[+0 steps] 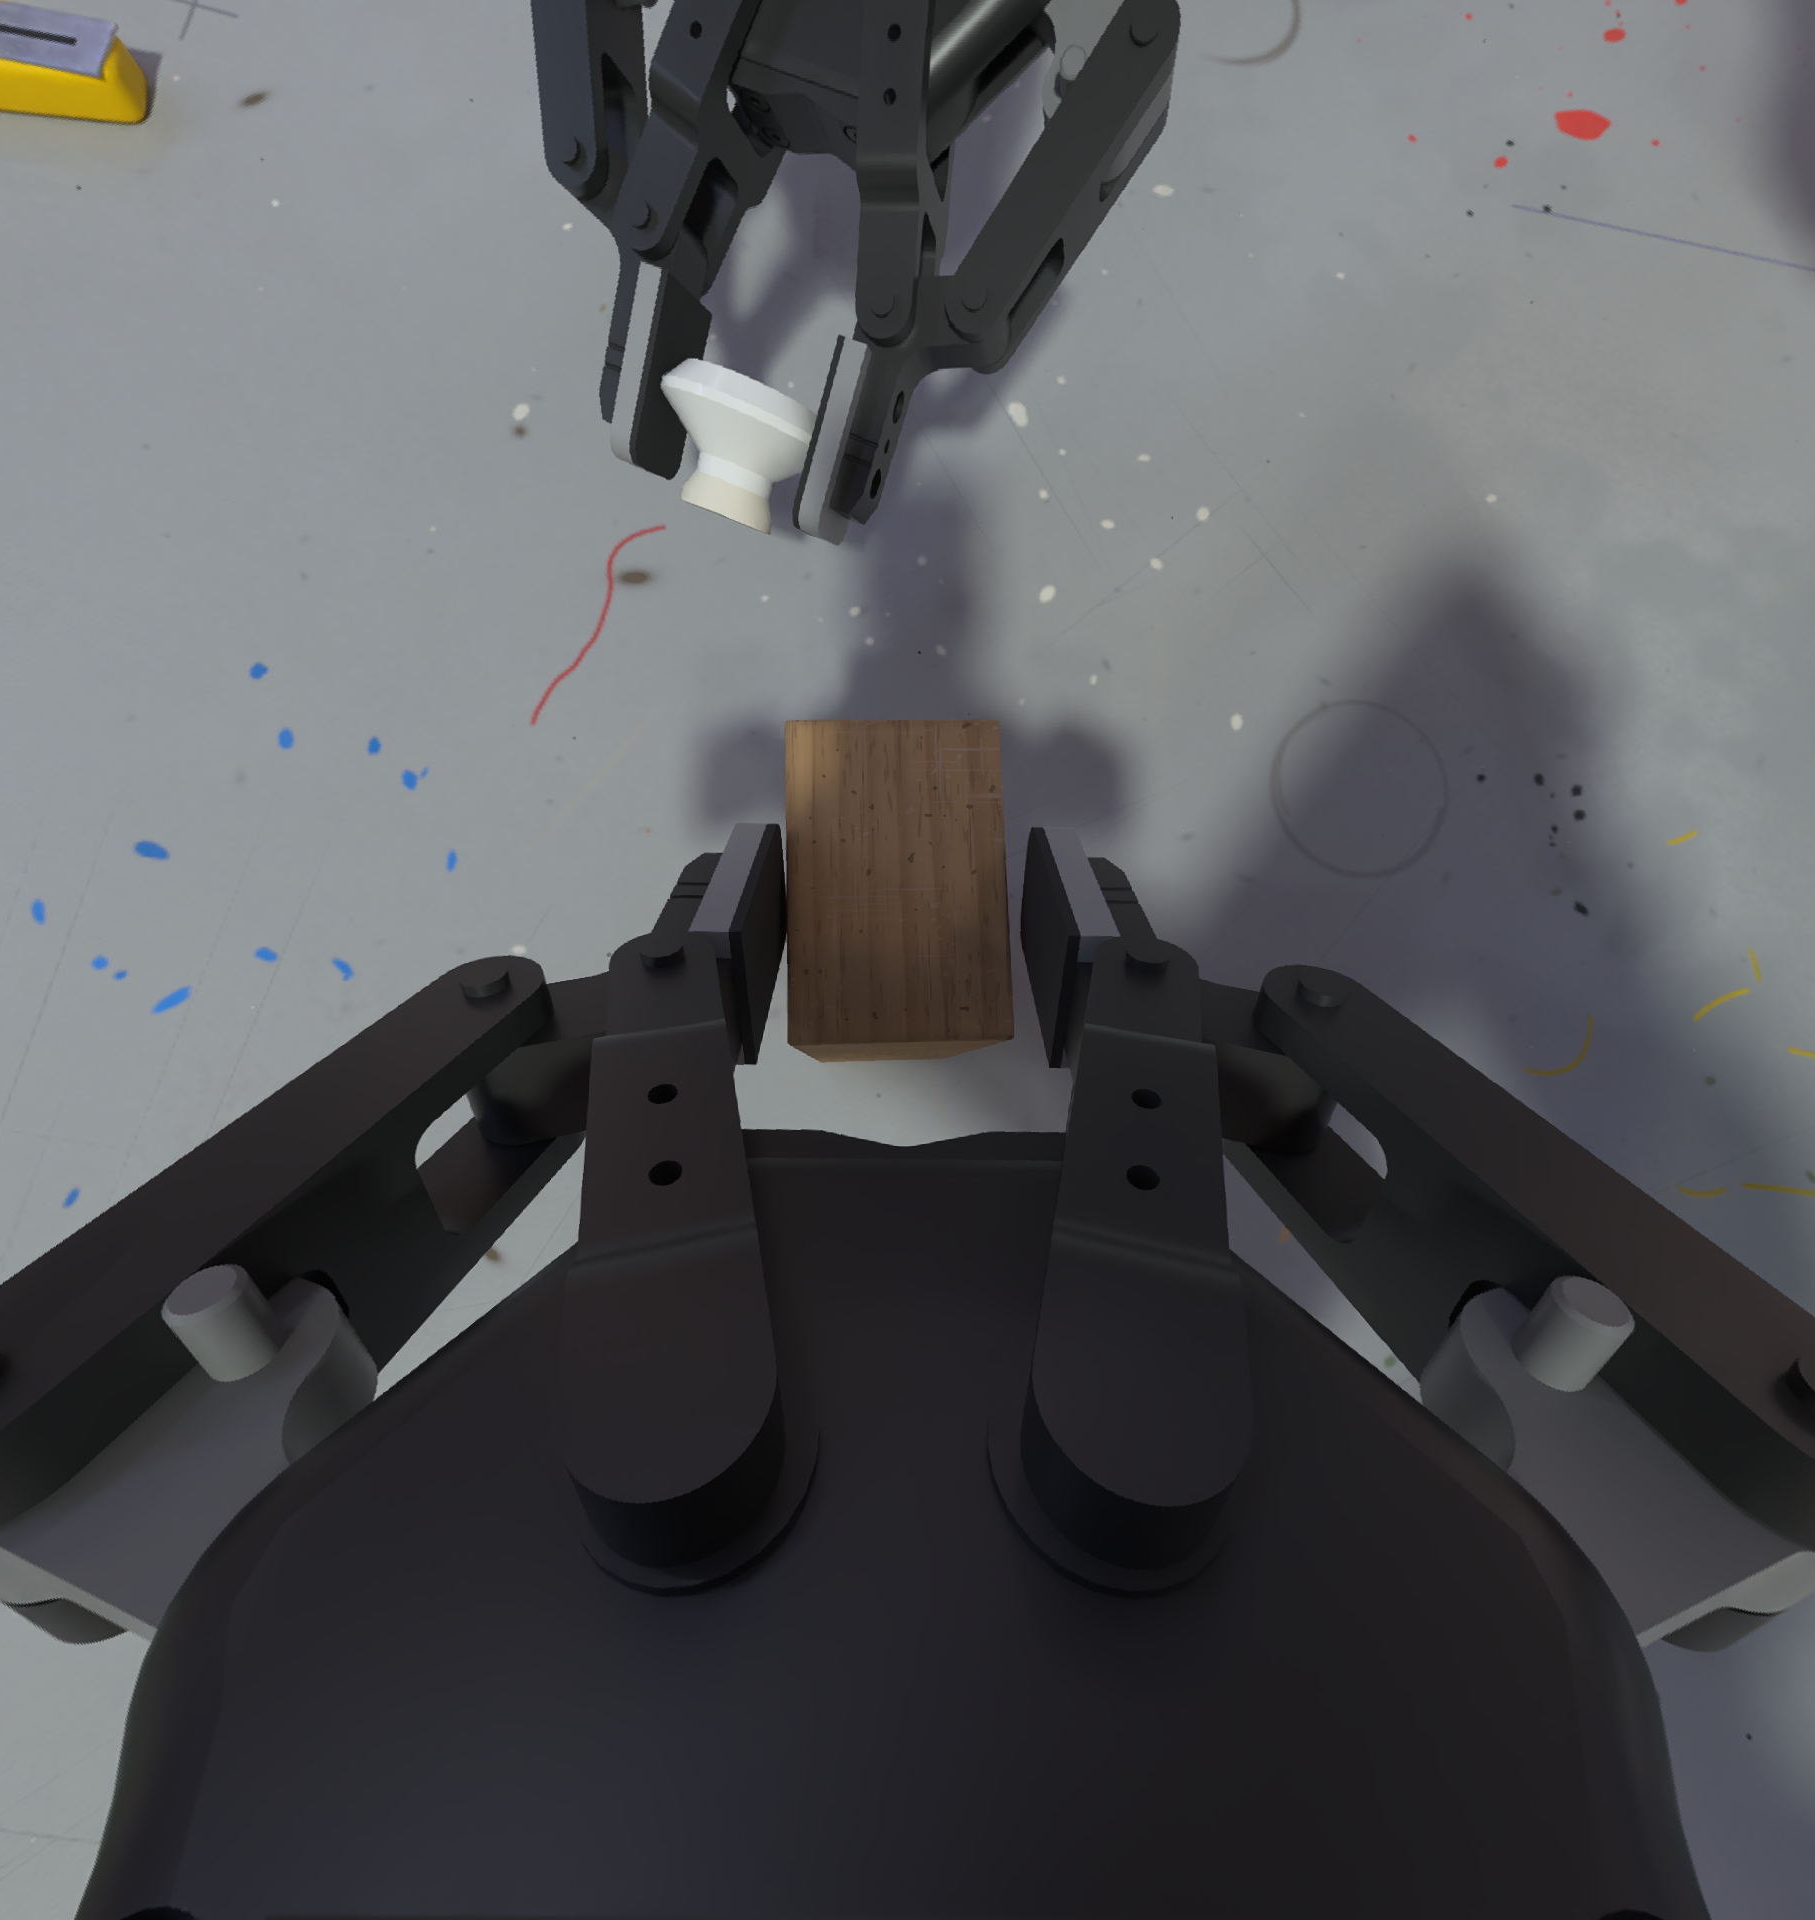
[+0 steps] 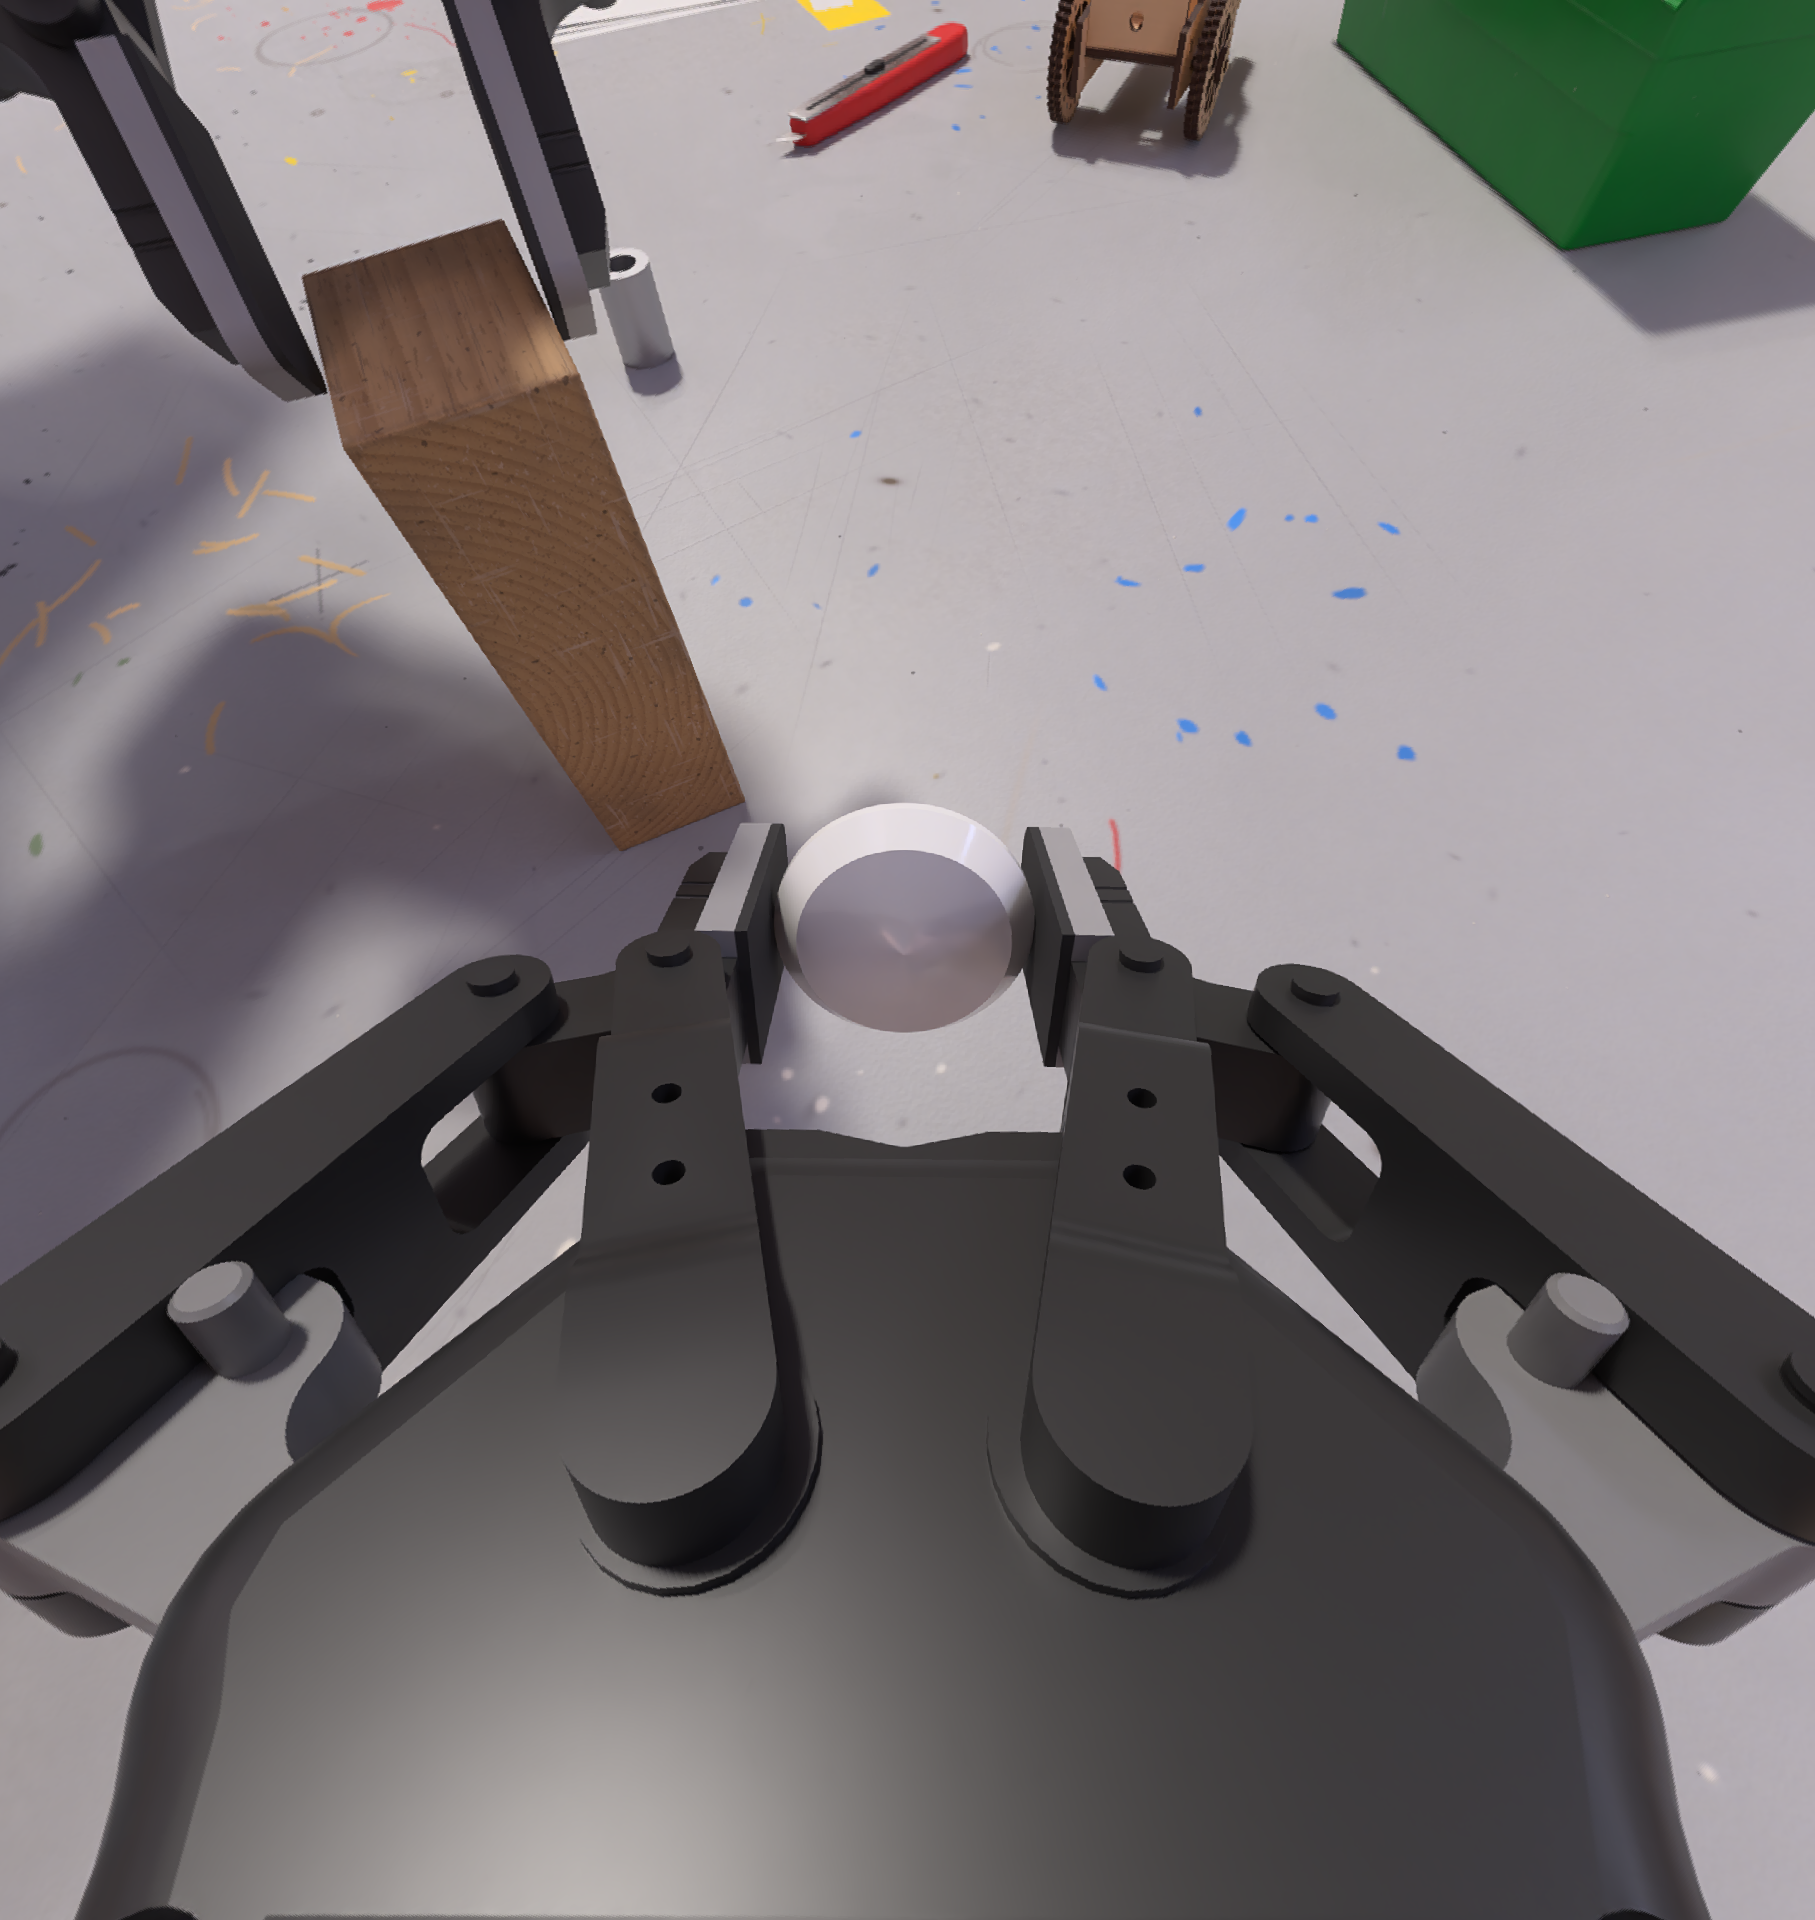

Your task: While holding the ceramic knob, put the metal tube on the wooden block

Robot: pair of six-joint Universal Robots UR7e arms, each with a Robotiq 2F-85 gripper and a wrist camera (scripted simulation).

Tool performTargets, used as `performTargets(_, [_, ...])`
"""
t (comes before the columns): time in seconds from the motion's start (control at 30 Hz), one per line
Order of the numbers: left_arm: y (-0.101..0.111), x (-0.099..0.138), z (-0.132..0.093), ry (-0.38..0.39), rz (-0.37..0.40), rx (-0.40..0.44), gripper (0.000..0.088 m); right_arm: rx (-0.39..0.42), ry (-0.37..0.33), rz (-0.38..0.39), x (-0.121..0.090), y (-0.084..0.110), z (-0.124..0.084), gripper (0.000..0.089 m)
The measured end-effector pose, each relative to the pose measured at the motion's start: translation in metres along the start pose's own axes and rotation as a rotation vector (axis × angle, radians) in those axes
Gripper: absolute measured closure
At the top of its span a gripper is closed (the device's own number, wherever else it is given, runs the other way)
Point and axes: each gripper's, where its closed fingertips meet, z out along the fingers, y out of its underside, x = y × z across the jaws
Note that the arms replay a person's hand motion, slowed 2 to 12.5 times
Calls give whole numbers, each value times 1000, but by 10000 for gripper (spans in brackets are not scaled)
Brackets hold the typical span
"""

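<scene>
The wooden block stands upright on the grey table. My left gripper straddles its top from above. The left pad touches the block and a thin gap shows at the right pad, so it is open. The block and the left gripper also show in the right wrist view. The metal tube stands upright on the table just behind the block; the left wrist view does not show it. My right gripper is shut on the white ceramic knob, held above the table near the block's base. That gripper and the knob also show in the left wrist view.
A red utility knife, a small wooden wheeled cart and a green bin lie at the far side. A yellow tool lies at the far left in the left wrist view. Paint specks mark the table.
</scene>
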Motion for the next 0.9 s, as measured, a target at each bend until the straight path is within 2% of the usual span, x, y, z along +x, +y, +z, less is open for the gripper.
performTargets(0.13, [0,0,0,2,0,0,440,-1,0,0,0,0,0,493])
performTargets(0.9, [0,1,0,8,-14,7,439,-5,-7,4,-1,1,1,493])
